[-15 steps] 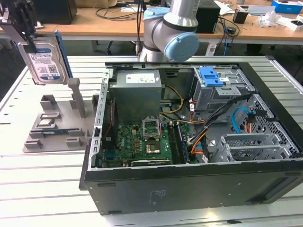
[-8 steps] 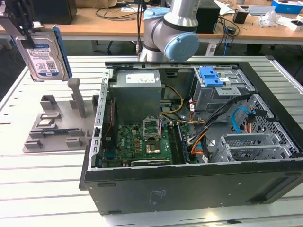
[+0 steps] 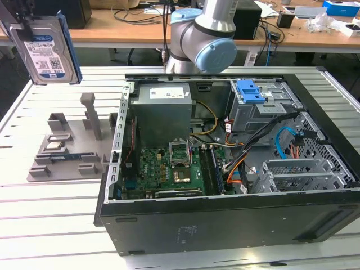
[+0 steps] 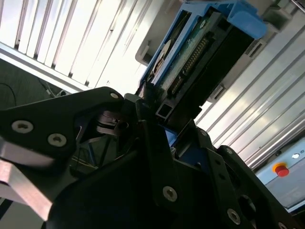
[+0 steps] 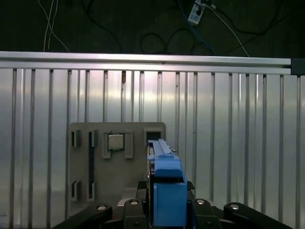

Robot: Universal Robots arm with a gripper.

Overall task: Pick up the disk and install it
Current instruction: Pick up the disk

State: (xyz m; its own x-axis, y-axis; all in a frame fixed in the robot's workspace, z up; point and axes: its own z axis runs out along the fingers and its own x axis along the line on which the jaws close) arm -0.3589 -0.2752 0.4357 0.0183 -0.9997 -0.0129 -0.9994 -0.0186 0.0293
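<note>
1. Grip. The fingers (image 4: 150, 138) of the gripper (image 4: 159, 109) are pressed in from both sides and pinch the disk (image 4: 200, 52) at one end. The rest of its length projects free of the gripper. This hold appears to keep the blue bracket (image 5: 167, 191) along the disk's edges unobstructed, which suits a part that must slide into a bay.

2. Disk position. In the exterior view the disk (image 3: 46, 49) hangs in the air on edge, label outward, over the table's far corner on the exterior view's left. It touches nothing but the fingers. The height is judged to give clearance over everything standing on the table (image 3: 50, 225).

3. Holder. The grey holder (image 3: 70, 149) stands below the disk, near the table's edge on the exterior view's left. In the first wrist view the holder (image 5: 114, 157) lies directly beneath the carried disk, well apart from it. Its upright slots keep parts on edge, within reach of a grip from above.

4. Case. The open case (image 3: 225, 225) lies on its side along the table's edge on the exterior view's right, with its interior facing up for access. The cage (image 3: 264, 109) with its blue latch (image 3: 250, 90) sits at the case's far side, well apart from the disk. Installation is judged not yet done
</note>
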